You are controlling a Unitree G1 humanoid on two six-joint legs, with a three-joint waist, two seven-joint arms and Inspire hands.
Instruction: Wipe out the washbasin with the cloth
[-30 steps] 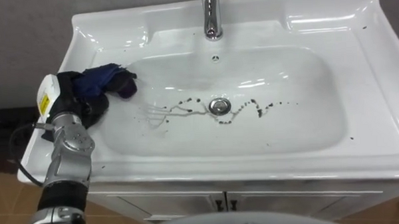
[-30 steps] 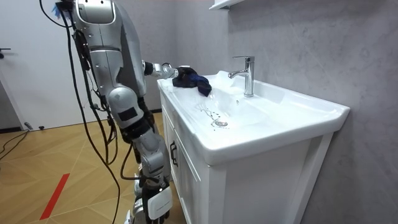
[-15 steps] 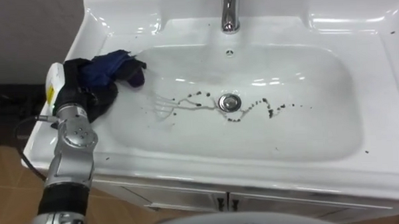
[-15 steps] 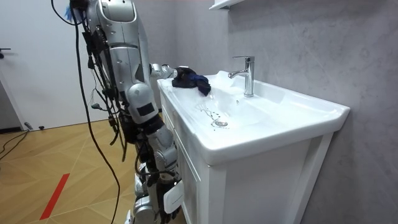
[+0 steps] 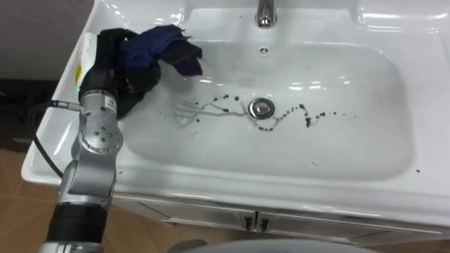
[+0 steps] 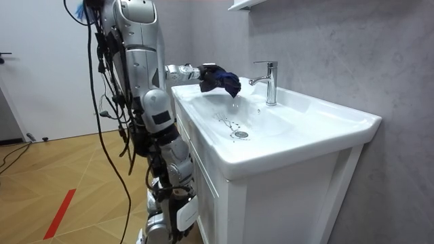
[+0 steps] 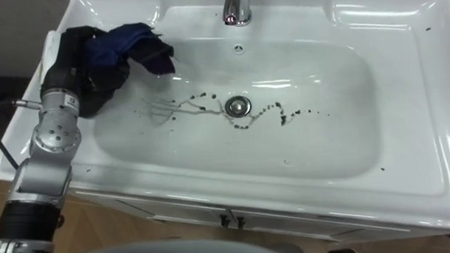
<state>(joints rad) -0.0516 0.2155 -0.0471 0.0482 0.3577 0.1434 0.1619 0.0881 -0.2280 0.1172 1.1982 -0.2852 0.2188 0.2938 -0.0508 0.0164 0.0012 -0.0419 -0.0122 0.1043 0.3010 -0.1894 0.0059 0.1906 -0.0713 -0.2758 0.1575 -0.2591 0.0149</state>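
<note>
Left hand [image 5: 116, 64] clenched around a bunched dark blue cloth [image 5: 161, 47], cloth raised clear of the white basin [image 5: 234, 160], left of and behind the drain [image 5: 262, 107], dark specks [image 5: 307, 116] trailing either side of the drain, chrome faucet [image 5: 264, 12] behind the drain

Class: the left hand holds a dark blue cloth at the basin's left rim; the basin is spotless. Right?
Not spotless: the left eye view shows dark specks around the drain. The left hand holds the dark blue cloth at the basin's left rim.
</note>
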